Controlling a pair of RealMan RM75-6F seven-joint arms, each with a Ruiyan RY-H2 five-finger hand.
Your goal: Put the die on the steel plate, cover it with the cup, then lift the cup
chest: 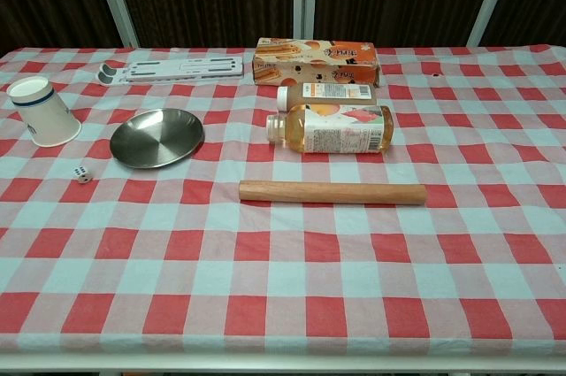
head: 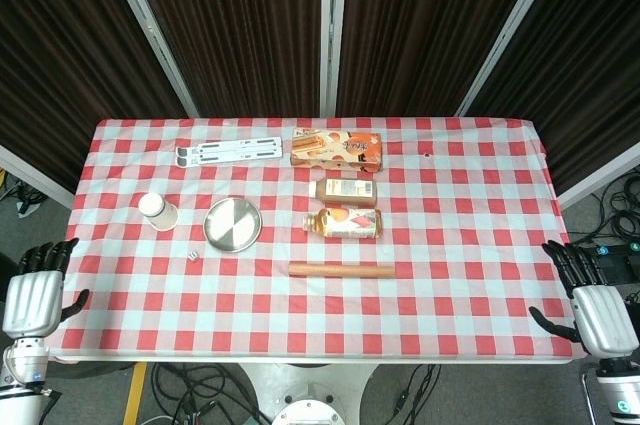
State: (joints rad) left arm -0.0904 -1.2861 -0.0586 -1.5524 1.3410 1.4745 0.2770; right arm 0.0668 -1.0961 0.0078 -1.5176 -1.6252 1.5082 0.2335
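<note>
A small white die (head: 191, 257) (chest: 81, 173) lies on the checked cloth just left of and in front of the round steel plate (head: 233, 223) (chest: 156, 137). A white paper cup (head: 157, 211) (chest: 42, 111) stands upside down to the left of the plate. My left hand (head: 35, 295) hangs off the table's left front edge, fingers apart, holding nothing. Beyond the right front edge my right hand (head: 592, 300) is also spread and holds nothing. Neither hand shows in the chest view.
A wooden rod (head: 341, 269) (chest: 332, 192) lies mid-table. Behind it lie a juice bottle (head: 343, 223) (chest: 329, 128), a second bottle (head: 347, 191) and a snack box (head: 337, 148) (chest: 315, 61). A white folding stand (head: 229, 151) (chest: 172, 67) sits at the back left.
</note>
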